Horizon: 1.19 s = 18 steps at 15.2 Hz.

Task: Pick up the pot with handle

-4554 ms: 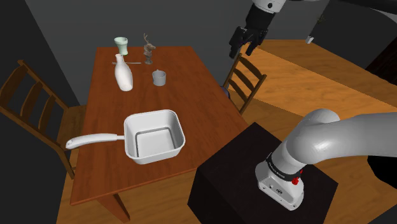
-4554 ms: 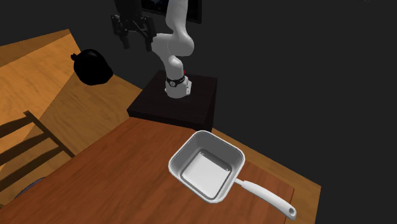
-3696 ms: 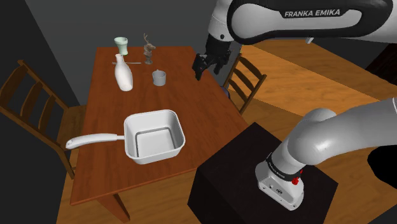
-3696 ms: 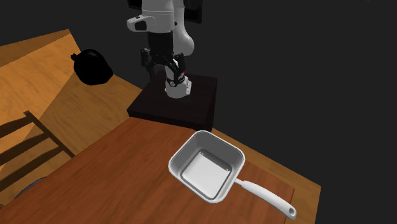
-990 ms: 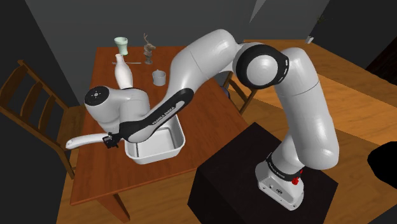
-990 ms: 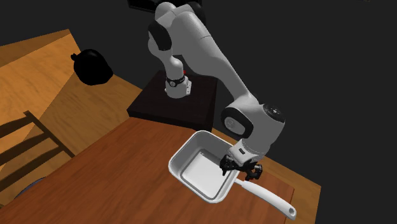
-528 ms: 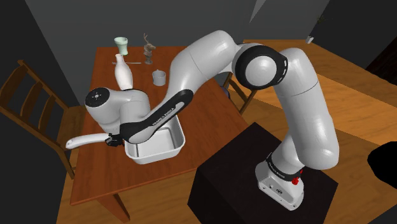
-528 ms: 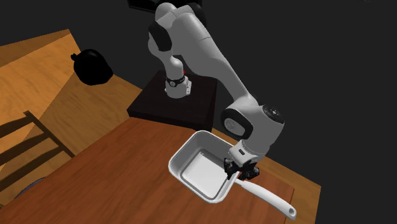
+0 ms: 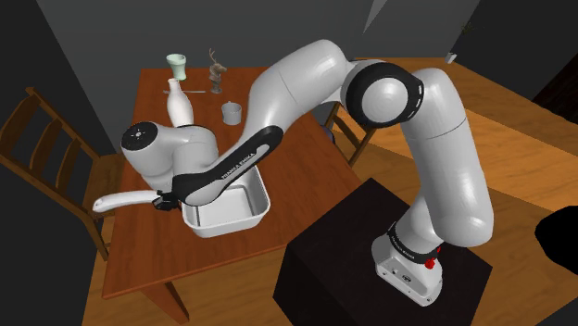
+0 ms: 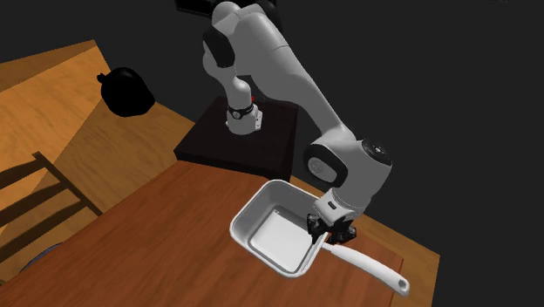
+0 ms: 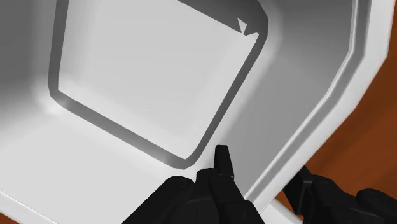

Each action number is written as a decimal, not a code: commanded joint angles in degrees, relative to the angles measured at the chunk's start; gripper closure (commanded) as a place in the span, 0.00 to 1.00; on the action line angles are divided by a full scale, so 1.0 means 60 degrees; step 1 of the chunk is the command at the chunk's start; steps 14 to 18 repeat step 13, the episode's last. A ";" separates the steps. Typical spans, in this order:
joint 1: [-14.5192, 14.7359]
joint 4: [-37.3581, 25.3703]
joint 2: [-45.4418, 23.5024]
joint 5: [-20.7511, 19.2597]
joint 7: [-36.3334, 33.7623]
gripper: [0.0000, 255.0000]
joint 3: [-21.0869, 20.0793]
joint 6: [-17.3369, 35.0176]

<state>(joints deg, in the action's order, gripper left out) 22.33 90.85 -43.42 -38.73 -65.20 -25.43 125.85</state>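
Reaching down from its black stand [image 9: 370, 248], the white arm brings the gripper [image 9: 167, 200] to the near part of the wooden counter [image 9: 269, 120]. There the gripper is closed on the white square pot [image 9: 232, 209], at the wall where the long handle [image 9: 119, 199] joins the body. In the wrist view the gripper [image 11: 264, 191] straddles that wall: one black finger [image 11: 222, 167] lies against the inside of the pot [image 11: 146, 83], the other sits outside the rim, and the wall is clasped between them.

The second exterior view shows the gripper [image 10: 332, 232] at the same corner of the pot [image 10: 270, 234]. The handle [image 10: 370, 267] runs away from it toward the edge of the counter [image 10: 148, 253]. Whether the pot's base touches the wood cannot be told.

Well apart from the pot, at the far end of the counter, stand a white vase [image 9: 180, 104], a small grey cup [image 9: 232, 113], a pale green cup [image 9: 176, 65] and a small brown figurine [image 9: 217, 70]. A wooden chair [image 9: 46, 139] stands at the counter on the shoulder view's left, and another chair [image 9: 357, 116] on the opposite side. A black rounded object [image 10: 128, 92] lies on the floor beyond the stand [image 10: 253, 139].
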 commanded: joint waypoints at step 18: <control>-0.0217 -0.0080 0.0947 0.0540 0.0485 1.00 -0.0386 -0.0863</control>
